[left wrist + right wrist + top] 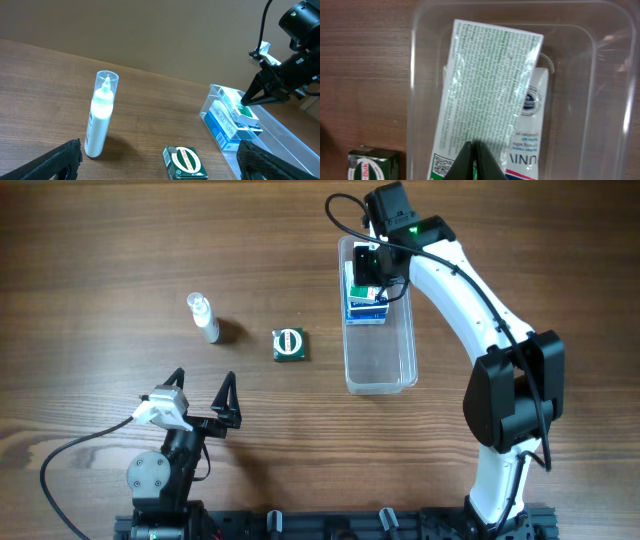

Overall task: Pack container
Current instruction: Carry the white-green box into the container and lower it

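The brown wood table [100,260] bears the container [381,388] right of centre, toward the far edge. The right gripper [370,270] is shut and empty above a pack [485,90] lying askew over a blue box [529,140] at the container's far end; left like this, it may settle crooked or slide. The left gripper [204,376] gapes near the near edge. The box reads "UNI"; the pack's print is too fine to read.

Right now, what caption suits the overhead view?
Right pincer hovers empty over a white carton in the container; bottle and green box wait outside.

Clear glossy plastic container [380,355], shiny film-wrapped green-print box [487,95], on matt wood-grain table [100,260]
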Available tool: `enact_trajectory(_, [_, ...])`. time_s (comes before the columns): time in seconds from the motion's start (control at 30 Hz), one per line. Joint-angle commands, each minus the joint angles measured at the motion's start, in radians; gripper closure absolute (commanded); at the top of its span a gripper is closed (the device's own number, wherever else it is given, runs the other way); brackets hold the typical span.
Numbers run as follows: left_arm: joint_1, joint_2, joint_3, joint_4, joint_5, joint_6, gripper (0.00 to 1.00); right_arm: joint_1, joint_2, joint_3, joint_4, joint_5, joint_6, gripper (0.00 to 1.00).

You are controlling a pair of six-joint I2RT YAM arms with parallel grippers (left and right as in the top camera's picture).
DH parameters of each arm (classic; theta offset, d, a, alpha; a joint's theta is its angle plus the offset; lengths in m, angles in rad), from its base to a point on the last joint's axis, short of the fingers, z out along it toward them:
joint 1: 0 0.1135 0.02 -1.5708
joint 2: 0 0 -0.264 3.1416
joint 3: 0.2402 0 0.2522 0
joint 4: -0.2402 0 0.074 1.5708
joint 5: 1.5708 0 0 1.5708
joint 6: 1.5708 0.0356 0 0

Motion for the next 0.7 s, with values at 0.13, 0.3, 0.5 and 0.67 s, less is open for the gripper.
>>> enact_trajectory(0.13, [0.008,-0.007,-0.003,-0.005,0.012,0.012,0.00,0.005,0.007,-0.011,-0.005,0.045,0.016,0.96])
enact_trajectory(0.3, [0.008,-0.007,-0.003,-0.005,0.012,0.012,0.00,0.006,0.009,-0.015,-0.006,0.045,0.016,0.96])
enact_trajectory(0.5, [0.008,-0.007,-0.003,-0.005,0.012,0.012,0.00,0.006,0.009,-0.041,-0.002,0.038,0.019,0.96])
enact_trajectory(0.67, [0.008,-0.007,-0.003,-0.005,0.012,0.012,0.00,0.006,0.009,-0.073,0.020,0.038,0.019,0.96])
